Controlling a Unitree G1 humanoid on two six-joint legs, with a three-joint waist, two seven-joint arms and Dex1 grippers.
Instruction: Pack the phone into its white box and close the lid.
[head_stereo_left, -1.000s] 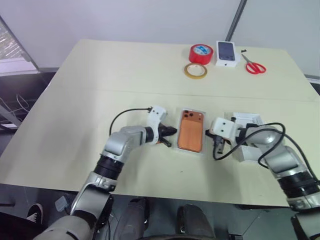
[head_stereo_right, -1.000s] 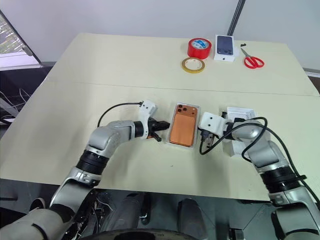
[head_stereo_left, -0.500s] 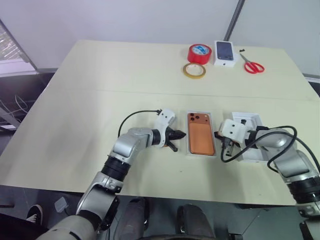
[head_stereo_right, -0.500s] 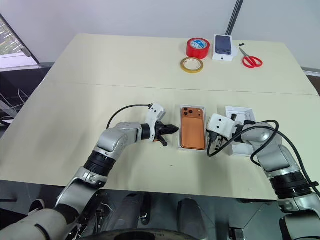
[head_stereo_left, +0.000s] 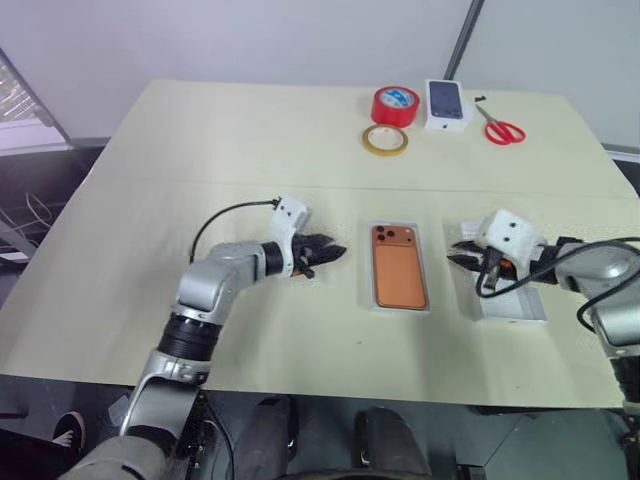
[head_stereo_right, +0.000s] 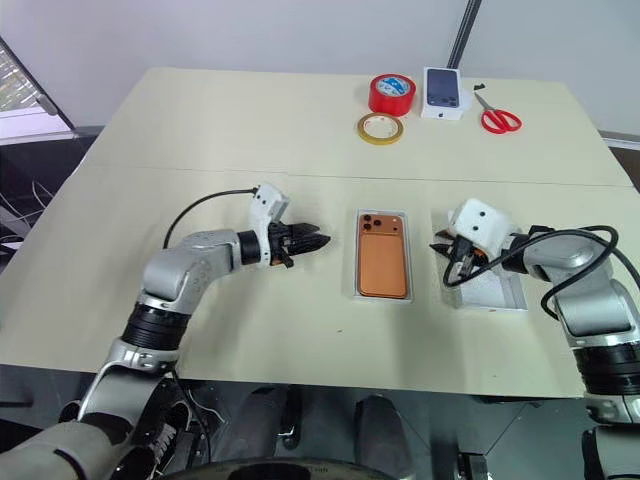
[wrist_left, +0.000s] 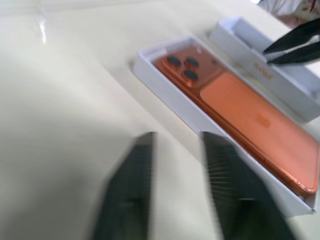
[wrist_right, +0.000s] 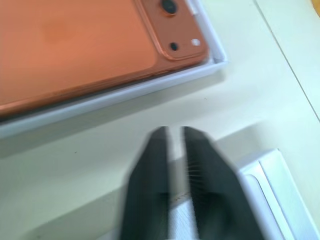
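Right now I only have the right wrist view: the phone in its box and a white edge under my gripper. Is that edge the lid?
Observer: Yes. The lid lies on the table to the right of the white box, apart from it.
Operator: Where is the left gripper?
Observer: The left gripper is left of the box, open and holding nothing.
Operator: Any clutter close by?
Observer: None close. The red tape roll and the scissors lie at the table's far edge.

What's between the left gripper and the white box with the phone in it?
Bare tabletop only. In the left eye view the left gripper stops short of the white box holding the phone, with nothing lying in the gap.
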